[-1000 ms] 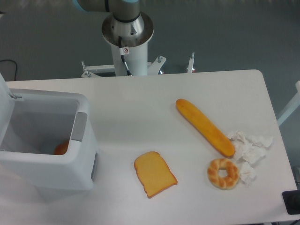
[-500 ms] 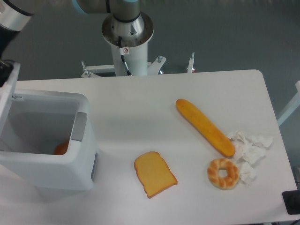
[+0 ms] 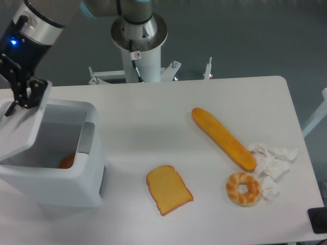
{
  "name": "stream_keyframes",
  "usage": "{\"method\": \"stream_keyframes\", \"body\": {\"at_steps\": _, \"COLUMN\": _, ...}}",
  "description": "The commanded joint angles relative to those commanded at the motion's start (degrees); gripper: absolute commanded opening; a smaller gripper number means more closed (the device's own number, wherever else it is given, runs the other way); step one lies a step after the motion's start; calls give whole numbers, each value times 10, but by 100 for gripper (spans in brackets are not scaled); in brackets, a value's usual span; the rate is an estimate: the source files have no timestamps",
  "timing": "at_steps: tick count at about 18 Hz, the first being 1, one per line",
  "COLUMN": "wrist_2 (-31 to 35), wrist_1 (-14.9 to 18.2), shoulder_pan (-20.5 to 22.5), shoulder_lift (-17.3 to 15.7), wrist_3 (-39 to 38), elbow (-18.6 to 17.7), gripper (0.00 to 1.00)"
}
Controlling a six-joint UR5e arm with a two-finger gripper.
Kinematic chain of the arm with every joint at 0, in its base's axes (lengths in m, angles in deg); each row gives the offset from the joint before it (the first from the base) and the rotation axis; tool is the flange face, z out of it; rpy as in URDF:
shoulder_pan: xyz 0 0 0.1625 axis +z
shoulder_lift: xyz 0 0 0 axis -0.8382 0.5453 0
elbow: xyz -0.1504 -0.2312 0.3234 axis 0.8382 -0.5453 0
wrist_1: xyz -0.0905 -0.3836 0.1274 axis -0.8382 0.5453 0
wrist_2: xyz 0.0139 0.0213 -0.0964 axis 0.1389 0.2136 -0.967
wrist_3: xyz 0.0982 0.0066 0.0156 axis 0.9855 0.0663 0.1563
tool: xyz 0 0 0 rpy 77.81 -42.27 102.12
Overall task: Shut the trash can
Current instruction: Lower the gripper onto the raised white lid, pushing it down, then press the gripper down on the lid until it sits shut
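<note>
The trash can (image 3: 56, 168) sits at the worktop's (image 3: 153, 117) left edge, its lid (image 3: 20, 130) tilted half down over the opening. The arm (image 3: 36, 25) reaches in from the upper left, its black claw (image 3: 23, 92) pressed against the lid's upper edge; whether it is parted or clamped cannot be told.

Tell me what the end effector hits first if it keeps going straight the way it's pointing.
Most likely the trash can's lid: the end effector points down-left at its raised edge, apparently already touching, though depth is unclear.
</note>
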Motion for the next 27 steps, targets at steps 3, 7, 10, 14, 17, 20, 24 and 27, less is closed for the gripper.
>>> {"method": "stream_keyframes", "body": {"at_steps": 3, "wrist_2": 0, "wrist_1": -1, "shoulder_pan": 3, "shoulder_lift": 1, "wrist_3": 4, "elbow": -4, "gripper": 100}}
{"method": "stream_keyframes", "body": {"at_steps": 7, "wrist_2": 0, "wrist_1": -1, "shoulder_pan": 10, "shoulder_lift": 3, "wrist_3": 15, "elbow": -5, "gripper": 100}}
{"method": "stream_keyframes", "body": {"at_steps": 10, "wrist_2": 2, "wrist_1": -2, "shoulder_pan": 14, "shoulder_lift": 3, "wrist_3": 15, "elbow": -4, "gripper": 100}}
{"method": "stream_keyframes", "body": {"at_steps": 14, "wrist_2": 2, "wrist_1": -3, "shoulder_pan": 33, "shoulder_lift": 3, "wrist_3": 29, "elbow": -13, "gripper": 100}}
{"method": "stream_keyframes", "body": {"at_steps": 17, "wrist_2": 2, "wrist_1": -2, "shoulder_pan": 37, "shoulder_lift": 2, "wrist_3": 47, "elbow": -25, "gripper": 100}}
{"method": "stream_keyframes", "body": {"at_steps": 20, "wrist_2": 2, "wrist_1": -2, "shoulder_pan": 41, "shoulder_lift": 3, "wrist_3": 47, "elbow": -27, "gripper": 100}}
{"method": "stream_keyframes", "body": {"at_steps": 24, "wrist_2": 1, "wrist_1": -1, "shoulder_pan": 41, "shoulder_lift": 3, "wrist_3": 47, "elbow": -26, "gripper": 100}}
{"method": "stream_keyframes", "body": {"at_steps": 27, "wrist_2": 1, "wrist_1": -2, "shoulder_pan": 41, "shoulder_lift": 4, "wrist_3": 48, "elbow": -26, "gripper": 100}}
